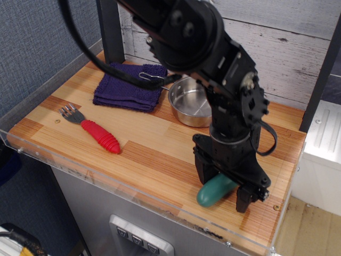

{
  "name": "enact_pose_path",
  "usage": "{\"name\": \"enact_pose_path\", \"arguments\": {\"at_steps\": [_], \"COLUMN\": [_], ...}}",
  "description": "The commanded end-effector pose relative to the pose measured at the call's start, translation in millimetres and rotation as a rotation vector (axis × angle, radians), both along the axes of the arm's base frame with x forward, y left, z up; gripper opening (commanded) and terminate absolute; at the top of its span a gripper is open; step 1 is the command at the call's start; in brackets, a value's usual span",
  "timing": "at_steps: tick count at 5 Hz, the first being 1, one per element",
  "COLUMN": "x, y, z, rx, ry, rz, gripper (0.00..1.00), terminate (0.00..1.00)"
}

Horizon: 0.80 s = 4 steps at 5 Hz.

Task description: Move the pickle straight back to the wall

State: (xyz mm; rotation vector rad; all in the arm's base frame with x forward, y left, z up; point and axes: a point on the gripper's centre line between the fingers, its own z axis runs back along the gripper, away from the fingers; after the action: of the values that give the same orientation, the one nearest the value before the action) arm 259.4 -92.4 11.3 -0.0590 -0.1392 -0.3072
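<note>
The teal-green pickle lies on the wooden tabletop near its front right corner. My black gripper has come down over it. One finger stands on the pickle's left and the other on its right, with the jaws still spread, so the gripper is open around the pickle's upper half. The arm hides the pickle's far end. The whitewashed plank wall runs along the back of the table, well behind the pickle.
A steel pot with a wire handle stands at the back middle, beside a folded purple towel. A red-handled fork lies at the left. A clear acrylic rim edges the front. Blue-grey fabric panel is on the left.
</note>
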Motion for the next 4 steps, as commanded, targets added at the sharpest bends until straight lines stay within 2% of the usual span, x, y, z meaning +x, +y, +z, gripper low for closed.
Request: {"name": "enact_pose_path", "arguments": {"at_steps": [1, 2, 3, 4], "x": [-13.7, -16.0, -15.0, -7.5], "y": [10.6, 11.6, 11.6, 13.8], "z": [12.7, 12.2, 22.3, 36.8], "rx": [0.034, 0.033, 0.030, 0.021], "ry": [-0.057, -0.055, -0.066, -0.103], "rz": [0.017, 0.024, 0.026, 0.053], "gripper": [0.00, 0.00, 0.00, 0.00], "terminate": [0.00, 0.00, 0.00, 0.00]}}
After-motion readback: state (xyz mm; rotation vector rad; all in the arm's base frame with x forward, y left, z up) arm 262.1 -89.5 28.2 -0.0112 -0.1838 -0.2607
